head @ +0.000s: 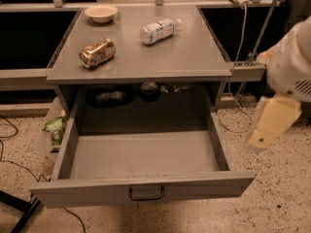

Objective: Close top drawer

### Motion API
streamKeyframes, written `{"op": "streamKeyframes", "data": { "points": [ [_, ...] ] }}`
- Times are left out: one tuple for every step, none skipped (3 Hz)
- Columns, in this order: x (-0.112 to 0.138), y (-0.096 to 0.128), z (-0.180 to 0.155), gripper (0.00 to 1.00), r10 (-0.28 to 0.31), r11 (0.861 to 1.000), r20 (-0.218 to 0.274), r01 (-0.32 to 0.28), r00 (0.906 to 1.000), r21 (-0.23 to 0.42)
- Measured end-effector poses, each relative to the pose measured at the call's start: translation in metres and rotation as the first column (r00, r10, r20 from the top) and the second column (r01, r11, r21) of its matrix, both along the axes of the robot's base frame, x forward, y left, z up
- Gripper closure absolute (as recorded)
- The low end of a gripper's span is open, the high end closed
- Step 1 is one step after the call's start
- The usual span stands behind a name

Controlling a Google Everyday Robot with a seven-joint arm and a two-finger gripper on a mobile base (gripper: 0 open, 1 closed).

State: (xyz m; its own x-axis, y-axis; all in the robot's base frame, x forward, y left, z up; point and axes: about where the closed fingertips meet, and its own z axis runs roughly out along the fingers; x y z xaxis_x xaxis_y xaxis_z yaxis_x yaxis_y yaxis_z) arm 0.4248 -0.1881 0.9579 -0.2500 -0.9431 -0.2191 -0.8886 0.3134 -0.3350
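Speckled terrazzo floor (282,198), beige with dark flecks, with dark recesses behind. At far left we see thin black cables (9,154) curling on the floor. A crumpled green packet (54,126) sits just beside the cabinet's left side.

The grey metal cabinet (146,64) has a flat matte top with sharp square edges. On it, left to right:
- a shallow round cream bowl (101,13), upright at the back left
- a dented gold-brown can (97,53), lying on its side near the left front
- a clear plastic bottle (158,30) with a pale label, also on its side, cap pointing back-right, well apart from the can

Below the cabinet top, the top drawer (141,154) stands pulled far out toward the camera. It is wide, deep and boxy, grey sheet metal with a smooth flat bottom and thin straight side walls. Its plain front faces us low in the view, with a small dark loop handle (146,193) at centre. In the shadowed cavity behind the drawer we make out dark rounded objects (110,97), too dim to name.

At right a pale cord (241,28) hangs down past the cabinet's front corner. Further right is the arm (291,64), white, rounded and blurred. Below it the gripper (271,123), a yellowish tapered shape, hangs above the floor to the right of the drawer, apart from it. It is open and holds nothing.
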Motion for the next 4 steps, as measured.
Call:
{"op": "streamKeyframes", "data": {
  "points": [
    [-0.019, 0.023, -0.061, 0.00, 0.031, 0.999, -0.060, -0.028, 0.9977, 0.046],
    [-0.041, 0.039, -0.123, 0.00, 0.101, 0.991, -0.168, -0.084, 0.9807, 0.104],
    [-0.041, 0.039, -0.123, 0.00, 0.101, 0.991, -0.168, -0.084, 0.9807, 0.104],
    [-0.058, 0.039, -0.159, 0.00, 0.073, 0.989, -0.208, -0.045, 0.9754, 0.138]
  ]
}}
